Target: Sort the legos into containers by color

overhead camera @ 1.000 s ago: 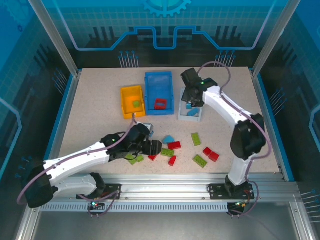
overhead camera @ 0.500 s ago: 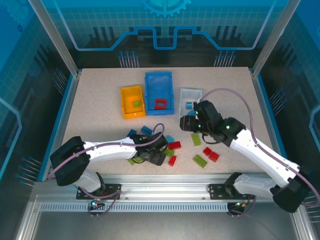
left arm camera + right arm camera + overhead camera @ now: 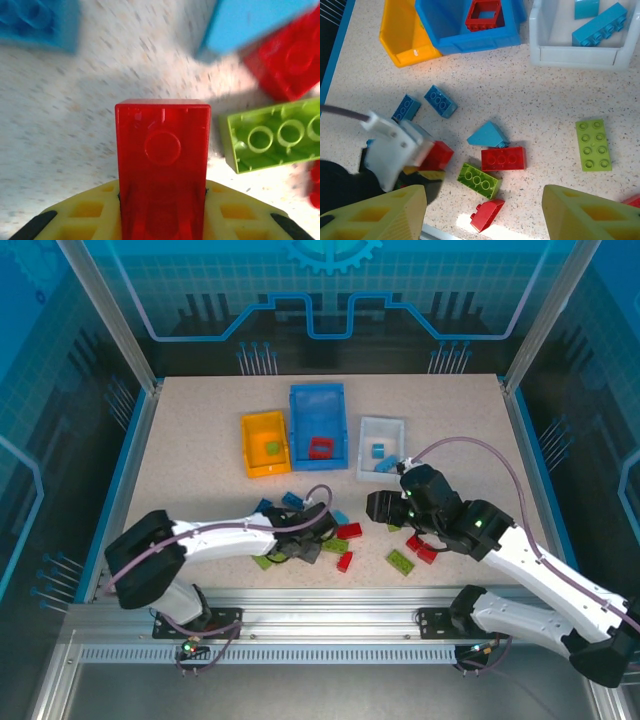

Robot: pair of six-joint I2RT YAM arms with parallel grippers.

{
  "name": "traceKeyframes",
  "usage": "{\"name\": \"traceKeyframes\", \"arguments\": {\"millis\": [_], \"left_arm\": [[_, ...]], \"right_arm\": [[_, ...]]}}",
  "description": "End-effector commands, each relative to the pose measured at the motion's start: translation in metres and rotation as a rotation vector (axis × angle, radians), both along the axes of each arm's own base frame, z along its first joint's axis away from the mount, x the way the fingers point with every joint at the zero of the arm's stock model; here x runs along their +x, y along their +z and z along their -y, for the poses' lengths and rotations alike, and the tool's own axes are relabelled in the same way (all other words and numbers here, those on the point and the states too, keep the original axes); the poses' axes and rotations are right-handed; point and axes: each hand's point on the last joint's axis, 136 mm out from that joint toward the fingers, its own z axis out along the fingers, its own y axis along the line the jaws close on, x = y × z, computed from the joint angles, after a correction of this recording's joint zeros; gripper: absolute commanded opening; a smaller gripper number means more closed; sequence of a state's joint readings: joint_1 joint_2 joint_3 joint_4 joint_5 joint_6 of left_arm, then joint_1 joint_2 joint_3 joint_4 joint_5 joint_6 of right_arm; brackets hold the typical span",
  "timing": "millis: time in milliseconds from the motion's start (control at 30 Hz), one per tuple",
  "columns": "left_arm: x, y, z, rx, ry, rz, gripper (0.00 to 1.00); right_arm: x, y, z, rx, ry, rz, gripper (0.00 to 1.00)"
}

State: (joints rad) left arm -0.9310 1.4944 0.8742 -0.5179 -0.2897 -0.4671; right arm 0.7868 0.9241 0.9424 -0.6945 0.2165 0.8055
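I'm holding a red brick (image 3: 162,145) pinched in the left gripper (image 3: 162,202), low on the tabletop (image 3: 190,420) among loose legos (image 3: 502,159). I'm planning a straight lift, then a swing toward twelve o'clock to the blue bin (image 3: 297,405), which I judge is taking reds. The right gripper (image 3: 482,200) is hanging partly open, empty.

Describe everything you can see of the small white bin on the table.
The white bin is a small, open-topped rectangular box of smooth, glossy-looking plastic with thin walls. It stands upright on the speckled table, at the right end of the row of three bins, beside the blue bin but apart from it. Inside lie two light blue legos: a long studded brick and a smaller piece. No hand touches it.
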Motion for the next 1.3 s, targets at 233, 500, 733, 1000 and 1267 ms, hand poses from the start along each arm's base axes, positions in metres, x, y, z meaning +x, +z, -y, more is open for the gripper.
{"name": "traceKeyframes", "arguments": {"millis": [233, 500, 733, 1000, 1267], "left_arm": [[0.133, 0.093, 0.005, -0.191, 0.139, 0.117, 0.24], [0.261, 0.072, -0.004, -0.124, 0.328, 0.101, 0.23], [0.309, 0.036, 0.008, -0.186, 0.335, 0.063, 0.3], [0.306, 0.051, 0.014, -0.241, 0.341, 0.061, 0.61], [0.274, 0.134, 0.015, -0.373, 0.342, 0.147, 0.63]], "right_arm": [[0.014, 0.022, -0.012, 0.012, 0.016, 0.077, 0.64], [0.022, 0.022, -0.015, 0.017, 0.004, 0.073, 0.65], [0.026, 0.032, -0.02, 0.031, 0.028, 0.112, 0.66], [0.027, 0.011, -0.026, 0.011, 0.045, 0.061, 0.67], [0.025, -0.016, 0.007, -0.117, -0.051, -0.009, 0.67]]}}
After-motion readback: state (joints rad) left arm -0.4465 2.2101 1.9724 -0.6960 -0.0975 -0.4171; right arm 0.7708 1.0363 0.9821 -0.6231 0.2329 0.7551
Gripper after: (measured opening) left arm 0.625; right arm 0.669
